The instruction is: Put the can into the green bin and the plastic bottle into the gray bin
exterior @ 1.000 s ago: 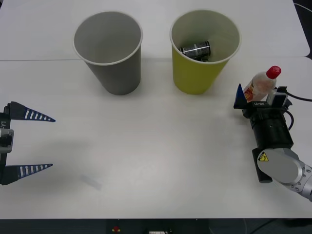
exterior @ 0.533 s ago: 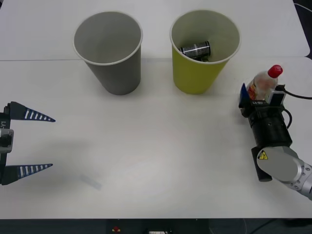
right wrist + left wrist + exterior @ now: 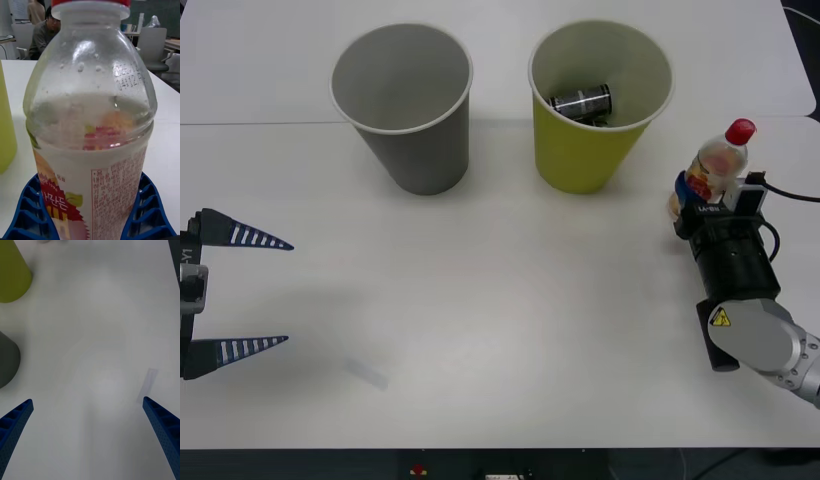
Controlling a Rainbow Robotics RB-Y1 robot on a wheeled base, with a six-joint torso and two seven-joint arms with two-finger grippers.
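Your right claw [image 3: 695, 195] is over at the right side of the counter [image 3: 510, 300], just past the green bin [image 3: 600, 105], and it's clamped around the plastic bottle [image 3: 715, 165]. In the front view the bottle stands nearly upright with its red cap [image 3: 741, 130] on top, tilted a bit, and the label end sits down between the fingers. From the right wrist camera you can see the blue ribbed fingers [image 3: 26, 213] hugging both sides of the bottle [image 3: 90, 123] low on the label, with the clear upper part and cap rising above them. Can't tell if the bottle's base is touching the counter or not.

The can [image 3: 582, 101] is already lying on its side inside the green bin. The gray bin [image 3: 402, 105] stands to the left of the green one, a small gap between them, and nothing shows inside it.

Your left claw [image 3: 235, 293] is parked at the left edge of the counter, fingers spread wide and holding nothing. In the left wrist view its fingertips [image 3: 17, 416] sit well apart over bare counter, with the bottoms of the green bin [image 3: 11, 275] and gray bin [image 3: 7, 360] off to one side
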